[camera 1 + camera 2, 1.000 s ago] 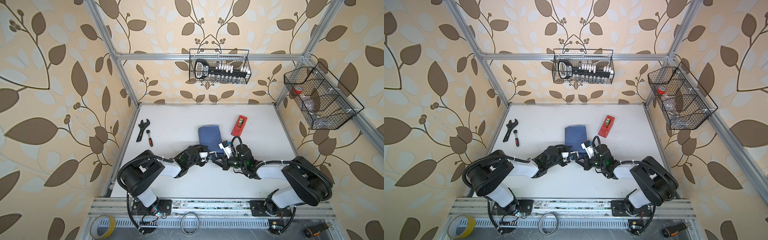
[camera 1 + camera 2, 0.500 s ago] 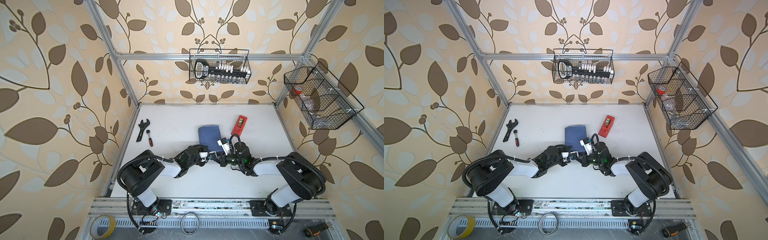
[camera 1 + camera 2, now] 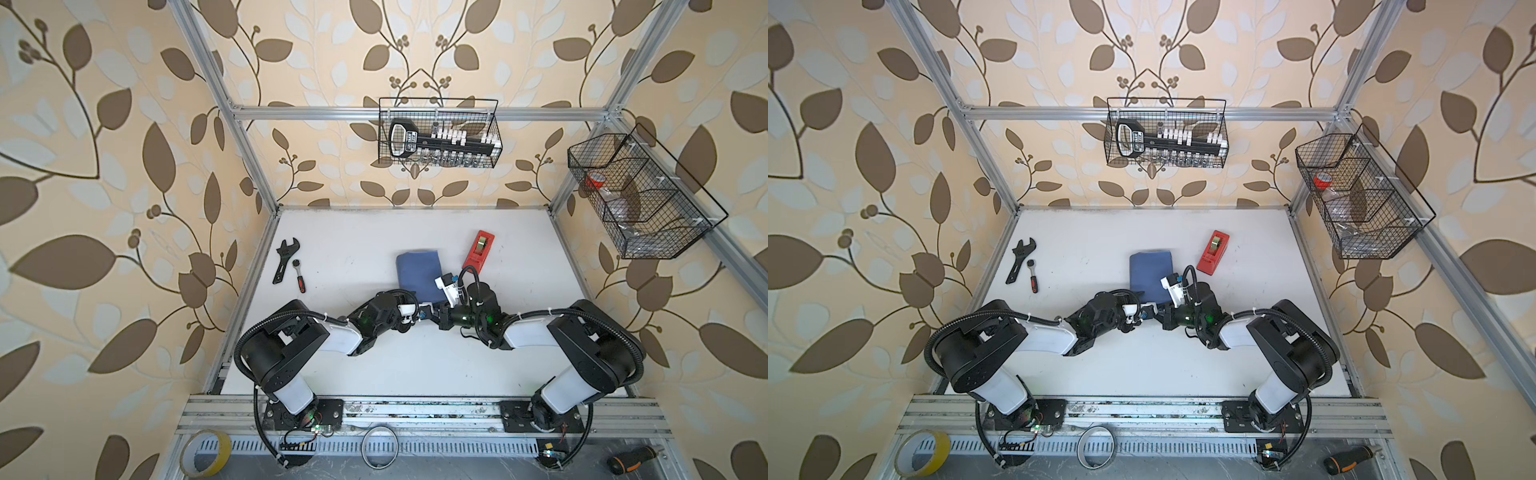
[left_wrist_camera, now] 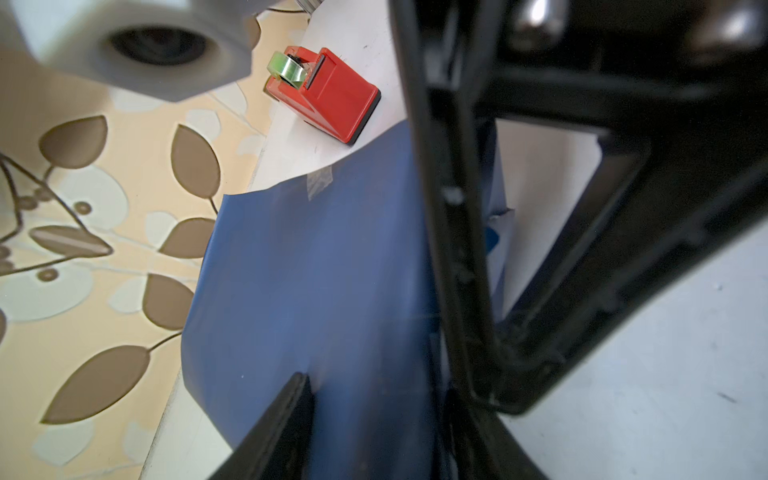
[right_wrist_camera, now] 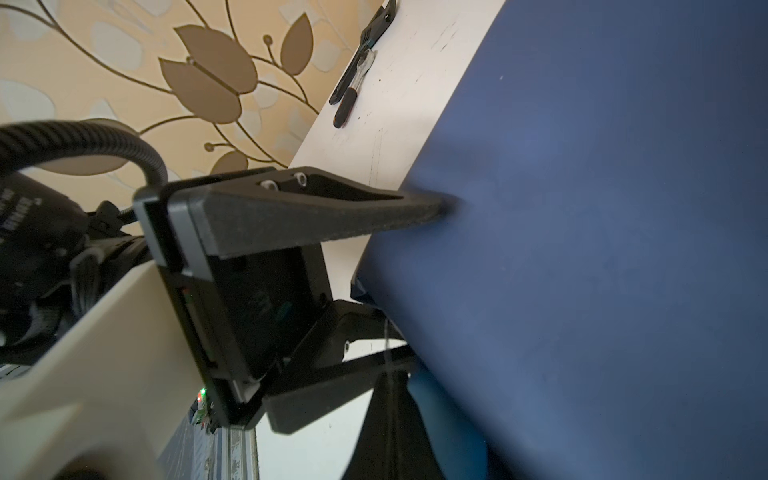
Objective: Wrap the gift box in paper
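Slate-blue paper (image 3: 417, 274) is already covering the gift box just beside the red tape dispenser (image 3: 478, 252), one seam taped. Left tool (image 5: 415, 282) is clamping the parcel's end away from the dispenser; right tool (image 3: 436, 316), clenched, is pressing against it. End folds are probably remaining.

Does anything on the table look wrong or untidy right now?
Only the paper: in the left wrist view its edge bows instead of running straight, held by just one small tape strip.

Bright, even light, soft shadows, bowed top-view edges, blurred wrist-view foregrounds.
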You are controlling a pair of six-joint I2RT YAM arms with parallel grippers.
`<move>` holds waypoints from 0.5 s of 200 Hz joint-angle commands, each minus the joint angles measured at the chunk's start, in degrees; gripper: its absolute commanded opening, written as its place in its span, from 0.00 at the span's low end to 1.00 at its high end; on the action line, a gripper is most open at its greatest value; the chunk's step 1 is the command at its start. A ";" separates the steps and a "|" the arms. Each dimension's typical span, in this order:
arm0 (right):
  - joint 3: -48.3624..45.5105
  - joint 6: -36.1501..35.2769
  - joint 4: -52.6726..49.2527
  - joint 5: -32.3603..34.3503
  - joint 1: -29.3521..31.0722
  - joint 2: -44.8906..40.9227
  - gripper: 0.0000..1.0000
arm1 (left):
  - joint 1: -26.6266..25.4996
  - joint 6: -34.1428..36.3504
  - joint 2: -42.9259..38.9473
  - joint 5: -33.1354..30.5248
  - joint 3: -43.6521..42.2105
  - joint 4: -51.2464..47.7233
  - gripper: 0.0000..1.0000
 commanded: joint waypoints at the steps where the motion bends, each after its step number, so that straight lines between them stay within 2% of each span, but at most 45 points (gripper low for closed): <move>1: 1.60 0.66 0.56 1.00 -0.43 0.90 0.00 | 0.09 1.45 1.43 -0.85 -0.23 -6.30 0.54; 100: 2.61 1.54 -2.53 2.13 -0.72 1.64 0.00 | 0.08 1.40 1.40 -0.88 -0.16 -6.32 0.54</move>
